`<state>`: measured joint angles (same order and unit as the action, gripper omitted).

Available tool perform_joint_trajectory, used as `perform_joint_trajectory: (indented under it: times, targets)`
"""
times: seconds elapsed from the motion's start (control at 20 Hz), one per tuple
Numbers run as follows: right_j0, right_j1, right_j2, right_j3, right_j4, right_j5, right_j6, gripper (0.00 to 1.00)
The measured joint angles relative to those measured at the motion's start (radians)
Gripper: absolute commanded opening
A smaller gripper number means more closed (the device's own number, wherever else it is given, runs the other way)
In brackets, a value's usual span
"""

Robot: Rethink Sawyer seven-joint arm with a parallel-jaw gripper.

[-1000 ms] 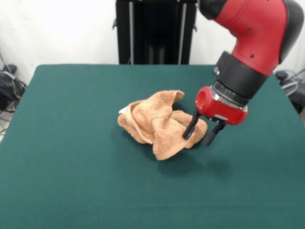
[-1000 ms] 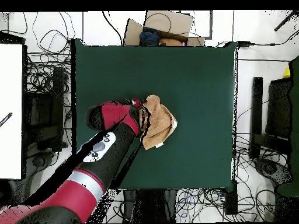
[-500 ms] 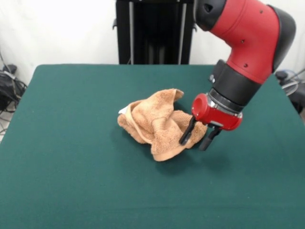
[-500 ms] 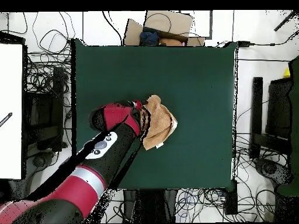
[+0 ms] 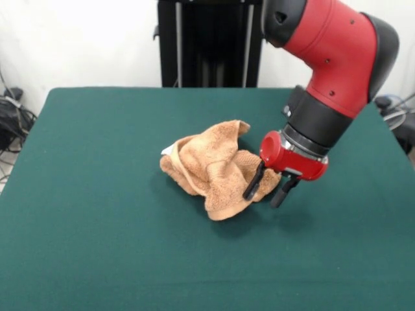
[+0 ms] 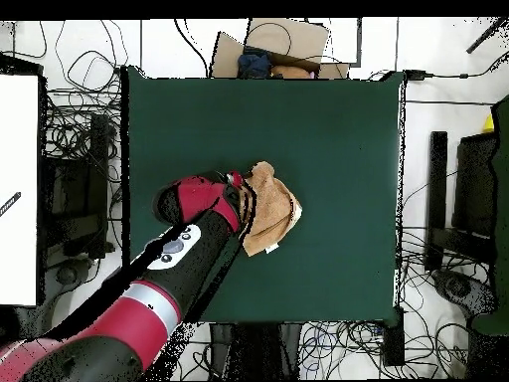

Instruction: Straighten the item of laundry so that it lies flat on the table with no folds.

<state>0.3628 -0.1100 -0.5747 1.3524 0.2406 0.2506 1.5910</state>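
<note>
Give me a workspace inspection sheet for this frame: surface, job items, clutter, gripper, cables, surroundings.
Surface: dark green table, bare apart from the towel.
Job items: orange-tan towel crumpled in a heap near the middle, folds throughout, not flat.
Clutter: nothing seen on the table.
Gripper: gripper open, low at the towel's edge, one finger in front of the cloth.
Cables: tangled on the floor around the table, none on it.
Surroundings: black stand behind the table.

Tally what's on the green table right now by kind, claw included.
Towel: 1, orange-tan, crumpled in a heap
Claw: 1, open, at the towel's edge
Total: 2, both over the table
</note>
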Motion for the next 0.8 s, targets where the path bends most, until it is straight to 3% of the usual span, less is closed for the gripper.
perform_joint_trajectory:
  times: [0.8]
  targets:
    - [-0.01, 0.002, -0.01, 0.0, 0.0, 0.0, 0.0, 1.0]
